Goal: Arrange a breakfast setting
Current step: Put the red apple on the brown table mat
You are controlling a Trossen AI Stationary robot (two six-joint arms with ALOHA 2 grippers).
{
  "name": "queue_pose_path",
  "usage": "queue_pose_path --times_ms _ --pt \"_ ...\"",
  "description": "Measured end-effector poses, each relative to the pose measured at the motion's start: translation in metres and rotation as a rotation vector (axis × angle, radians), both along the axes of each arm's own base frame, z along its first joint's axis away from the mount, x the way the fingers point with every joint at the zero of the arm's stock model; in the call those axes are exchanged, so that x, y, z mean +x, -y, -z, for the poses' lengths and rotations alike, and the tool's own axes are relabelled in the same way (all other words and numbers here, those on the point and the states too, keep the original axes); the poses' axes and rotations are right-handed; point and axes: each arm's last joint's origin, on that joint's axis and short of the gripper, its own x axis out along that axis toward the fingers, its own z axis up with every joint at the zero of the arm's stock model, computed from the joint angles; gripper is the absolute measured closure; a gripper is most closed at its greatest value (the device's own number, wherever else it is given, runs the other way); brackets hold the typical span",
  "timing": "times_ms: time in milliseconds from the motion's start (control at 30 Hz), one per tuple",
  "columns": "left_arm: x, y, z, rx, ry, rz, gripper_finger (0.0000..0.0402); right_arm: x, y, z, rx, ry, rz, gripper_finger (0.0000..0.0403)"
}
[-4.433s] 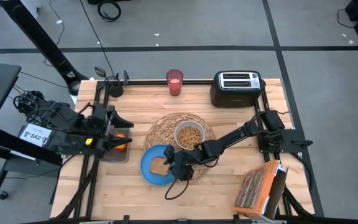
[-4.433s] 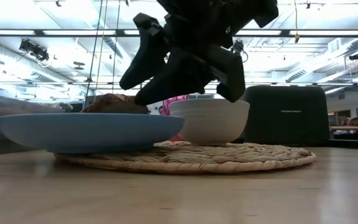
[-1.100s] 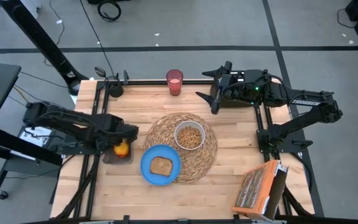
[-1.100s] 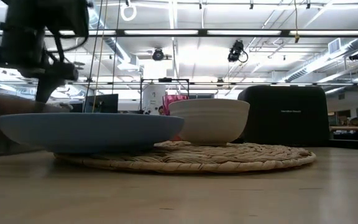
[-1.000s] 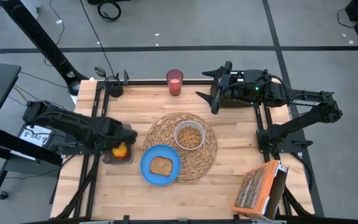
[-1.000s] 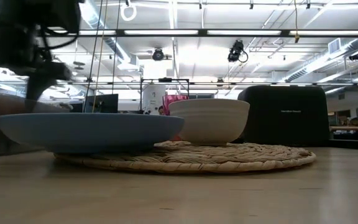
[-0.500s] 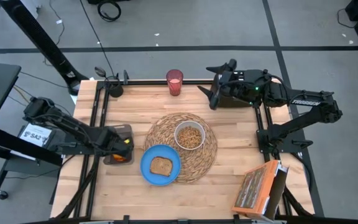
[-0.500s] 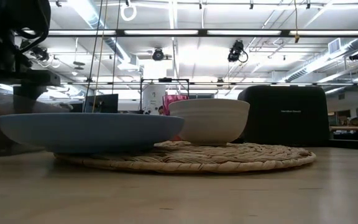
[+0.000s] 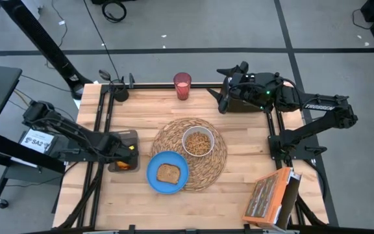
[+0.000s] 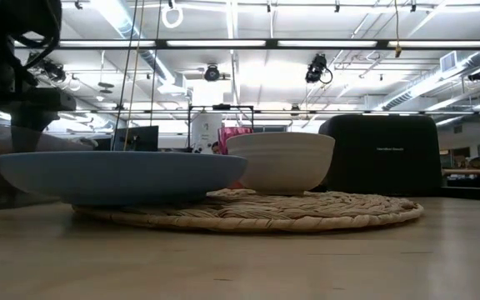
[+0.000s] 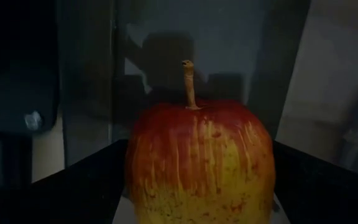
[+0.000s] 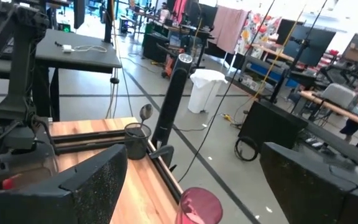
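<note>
The red apple (image 11: 199, 160) lies in a grey container (image 9: 123, 138) at the table's left. My left gripper (image 9: 126, 153) is down in the container, shut on the apple. The round straw placemat (image 9: 188, 153) carries the white bowl (image 9: 198, 141) of cereal and part of the blue plate (image 9: 167, 172), which holds the toast (image 9: 168, 173). The pink cup (image 9: 182, 84) stands at the far edge. The dark spoon (image 12: 145, 112) stands in a dark holder (image 9: 119, 95) at the far left. My right gripper (image 9: 221, 97) hovers open and empty beside the toaster. My left gripper has the apple's two opposite sides (image 11: 135, 155) between its two fingers (image 11: 79, 186), which come from above, straight down. The apple's stem (image 11: 189, 84) stays free between the fingers. In the high view the apple is still inside the grey container.
The black toaster (image 9: 245, 91) stands at the far right, just behind my right gripper. The orange cereal box (image 9: 268, 198) lies at the near right corner. Bare wood shows along the near edge and between the placemat and the toaster.
My left gripper has gone down into the grey container and toward the table's left edge, and now has its fingers around the apple. The apple has stayed in the container. My right gripper has risen from over the blue plate and moved to beside the toaster.
</note>
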Motion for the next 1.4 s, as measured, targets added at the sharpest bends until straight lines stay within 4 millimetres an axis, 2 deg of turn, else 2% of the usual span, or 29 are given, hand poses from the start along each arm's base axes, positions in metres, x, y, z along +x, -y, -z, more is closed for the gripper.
queue_pose_path --times_ms 300,467,567,733,867,1000,1100,1200,1300,1400 --pt "-0.004 -0.002 -0.005 0.019 0.029 0.019 0.0057 0.0 0.0 0.001 0.007 -0.01 -0.002 0.0019" --pt "-0.003 -0.002 -0.005 0.016 0.035 0.009 0.0031 0.0 0.0 0.003 0.009 -0.023 -0.003 0.0018" --pt "-0.004 -0.002 0.002 -0.006 0.042 0.002 0.0014 0.0 -0.001 0.003 0.012 -0.027 -0.007 0.0018" --pt "-0.004 -0.001 0.014 -0.059 0.064 -0.001 0.0009 0.0 -0.001 0.005 0.014 -0.047 -0.007 0.0018" --pt "-0.007 -0.002 0.018 -0.056 0.049 -0.004 0.0014 -0.001 -0.001 0.005 0.013 -0.052 -0.008 0.0018" --pt "-0.007 -0.002 0.016 -0.051 0.048 0.013 0.0041 0.0 -0.001 0.005 0.014 -0.051 -0.018 0.002" --pt "-0.001 -0.001 0.005 -0.031 0.079 0.041 0.0064 -0.001 -0.002 0.004 0.019 -0.042 -0.057 0.0024" --pt "0.004 0.0 -0.015 0.013 0.09 0.08 0.0065 -0.004 -0.003 0.002 0.016 -0.035 -0.068 0.0027" --pt "0.008 0.0 -0.045 0.067 0.096 0.125 0.0065 -0.009 -0.004 -0.002 0.018 -0.012 -0.105 0.0027" --pt "0.012 -0.002 -0.084 0.207 0.157 0.172 0.0064 -0.016 -0.007 -0.007 0.022 0.012 -0.164 0.0027"
